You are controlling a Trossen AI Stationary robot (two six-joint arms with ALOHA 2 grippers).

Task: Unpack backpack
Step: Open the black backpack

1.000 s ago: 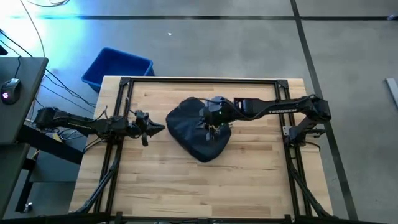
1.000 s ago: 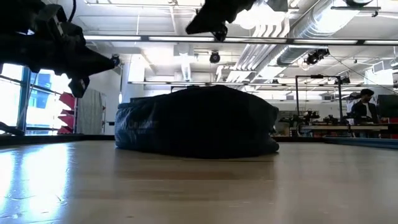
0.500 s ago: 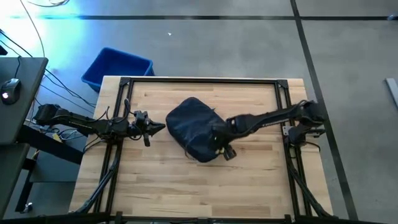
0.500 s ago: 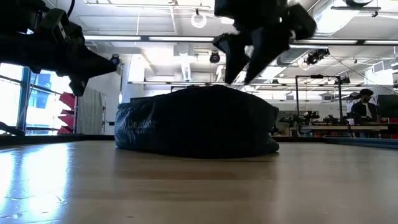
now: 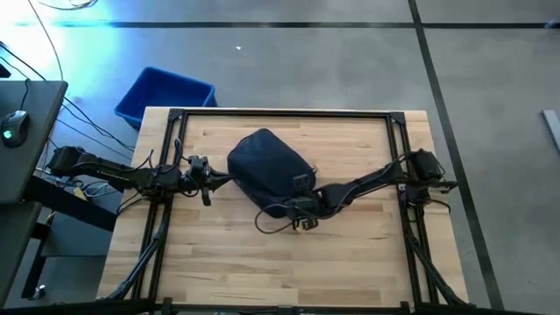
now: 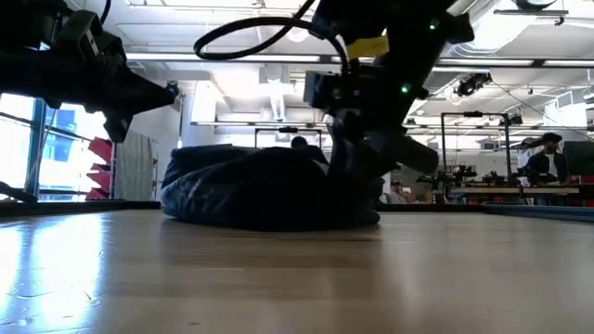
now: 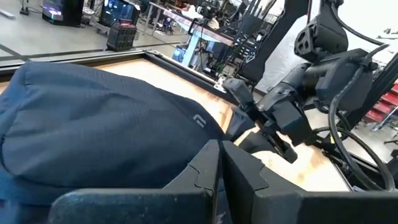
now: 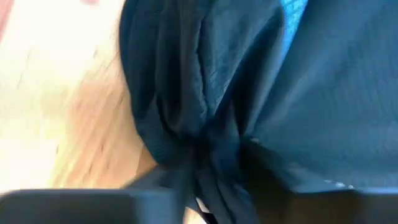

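The dark navy backpack lies flat on the wooden table, a little left of centre; it also shows in the low view and fills the left part of the left wrist view. My right gripper is down at the backpack's near right edge, tipped steeply downward and closing on its cloth. My left gripper is shut and points level at the backpack's left end, hanging above the backpack's height and touching nothing. My right gripper has a bunched fold of the backpack's cloth at its near right edge between its fingers. It comes slanting down from the table's right side. The cloth gathers in creases toward the fingers, while the rest of the backpack lies on the table.
A blue bin stands on the floor beyond the table's far left corner. Black frame rails run along the table's edges. Bare wood spreads over the near half. A cable loop of the right arm hangs near the backpack.
My right gripper has sunk from above the backpack toward the near edge and tipped downward; its fingers stood spread half a second ago and are now closing on the cloth. The backpack has shifted slightly toward the left and its right side has flattened.
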